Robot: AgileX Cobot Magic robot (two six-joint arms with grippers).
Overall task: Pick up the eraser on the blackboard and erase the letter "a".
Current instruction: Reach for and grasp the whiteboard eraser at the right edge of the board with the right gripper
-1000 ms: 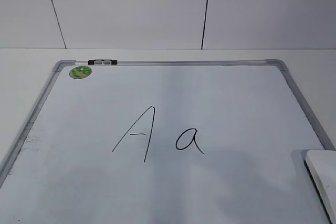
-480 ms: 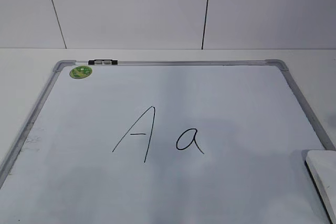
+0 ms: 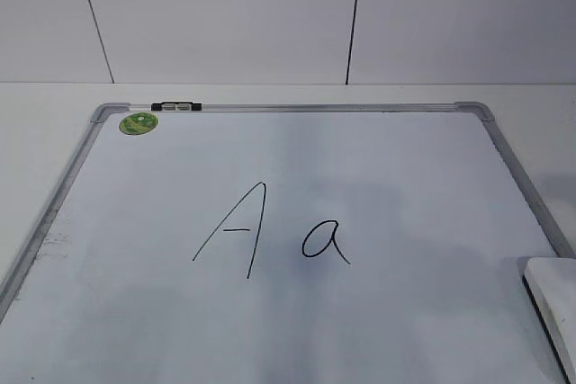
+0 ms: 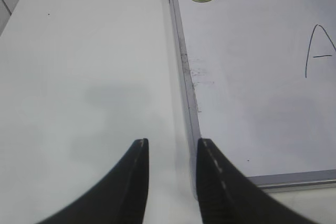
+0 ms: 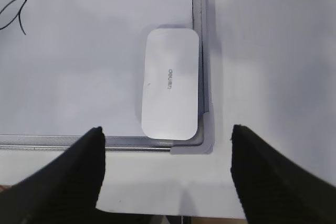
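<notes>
**Eraser [image 5: 170, 83] untouched, right gripper [image 5: 167, 169] poised wide**

Lying flat in the blackboard's [image 3: 515, 166] near right corner, unmoved from a second ago. Jaws spread wide, empty, hovering short of it. Left gripper [image 4: 171, 156] narrowly parted, idle. Letter "a" [image 3: 325, 242] intact; pickup not yet begun.

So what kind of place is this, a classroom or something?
More likely a robot test bench than a classroom. A whiteboard lies flat on a plain white table against bare white wall panels, with an eraser on it, and black gripper fingers frame both wrist views.
</notes>
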